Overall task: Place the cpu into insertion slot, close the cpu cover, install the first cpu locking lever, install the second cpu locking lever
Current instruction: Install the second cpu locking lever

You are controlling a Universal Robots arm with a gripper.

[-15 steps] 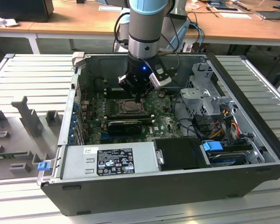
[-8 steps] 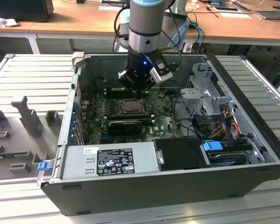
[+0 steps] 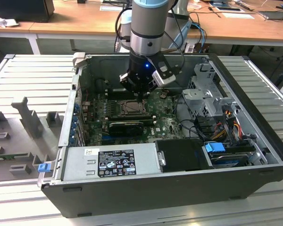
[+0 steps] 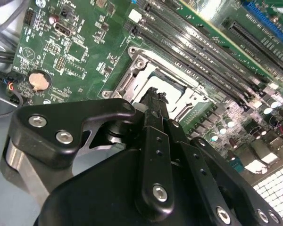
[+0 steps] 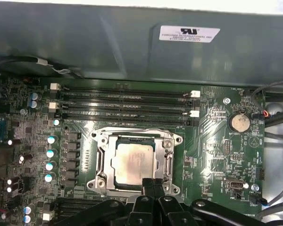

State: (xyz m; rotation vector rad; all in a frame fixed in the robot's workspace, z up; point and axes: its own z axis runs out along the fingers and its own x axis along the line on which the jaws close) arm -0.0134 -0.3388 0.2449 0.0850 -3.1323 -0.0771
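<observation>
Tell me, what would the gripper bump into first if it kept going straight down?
Probably the thin silvery metal cpu cover framing the pale silvery-grey square cpu; the gripper points at its edge, though depth is unclear.

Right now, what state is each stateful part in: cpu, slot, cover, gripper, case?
cpu: seated flat in the socket, silvery top up.
insertion slot: occupied by the cpu.
cpu cover: down, framing the cpu.
gripper: fingers together, tips at the cover's edge.
computer case: side open, lying flat, motherboard exposed.
</observation>
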